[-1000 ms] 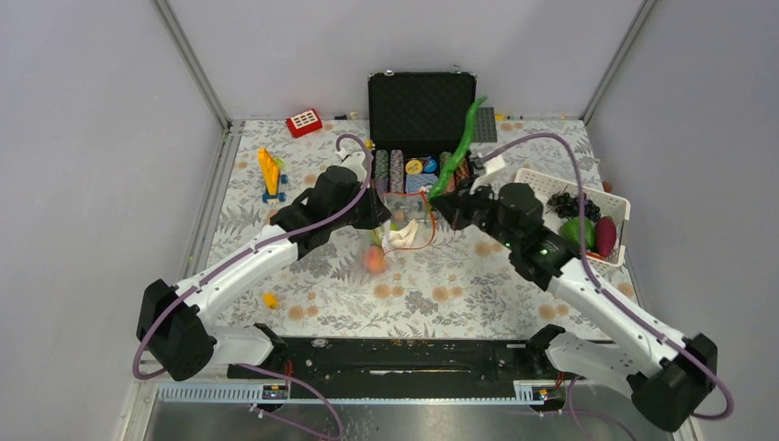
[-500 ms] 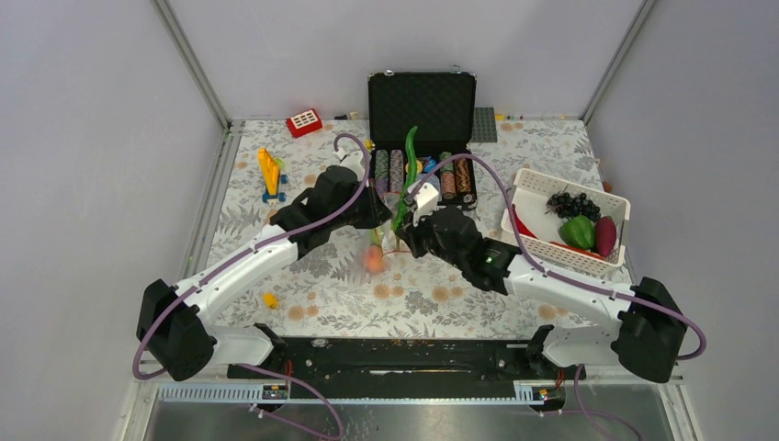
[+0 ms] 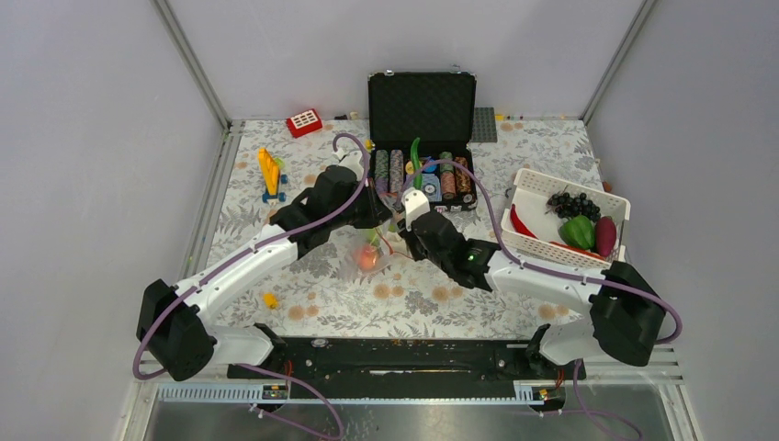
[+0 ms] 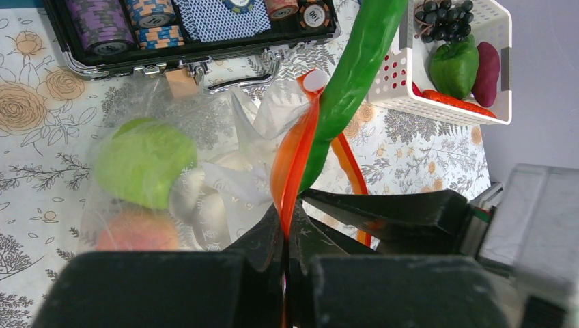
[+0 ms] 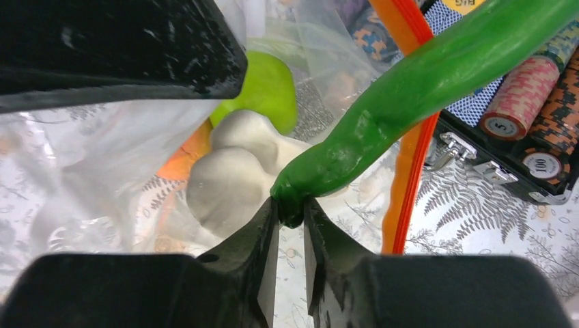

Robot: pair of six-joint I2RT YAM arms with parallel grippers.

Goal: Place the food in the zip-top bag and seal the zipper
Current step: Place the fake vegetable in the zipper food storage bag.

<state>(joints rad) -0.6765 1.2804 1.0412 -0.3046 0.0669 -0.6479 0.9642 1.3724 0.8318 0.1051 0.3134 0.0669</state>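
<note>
At the bench's centre in the top view, the zip-top bag [image 4: 205, 116] lies slumped on the flowered cloth, its mouth turned toward 3 o'clock. The left pincer [image 4: 283, 225] is pressed together on the orange-red zipper [image 4: 293, 157], lifting that edge, which I judge is meant to hold the floppy mouth up and gaping so food can go in. The right pincer [image 5: 290, 215] reaches in from 4 o'clock and pinches the lower tip of a long green pepper [image 5: 423, 75] between narrowly parted fingers. The rest of the pepper slants up and away toward 12 o'clock, crossing the zipper loop. Holding it by the end looks like a way to lead that end through the opening first, though most of its length is not yet inside.

Already in the bag are a round green vegetable [image 4: 143, 160], a white mushroom cluster [image 5: 232, 178] and an orange fruit [image 4: 136, 232], bunched at the closed end. The seal is not yet made.

More food waits at 3 o'clock in a white perforated basket [image 3: 528, 179]: black grapes [image 3: 565, 200], a green bell pepper [image 3: 577, 231] and a magenta piece [image 3: 606, 236]. An open black case [image 3: 423, 101] of poker chips stands at 12 o'clock, just beyond the bag, a red block [image 3: 304, 122] at 11 and a yellow toy [image 3: 269, 173] at 10.

The bench [image 3: 441, 294] has a pale floral covering, and plain grey walls with metal corner posts close it in.
</note>
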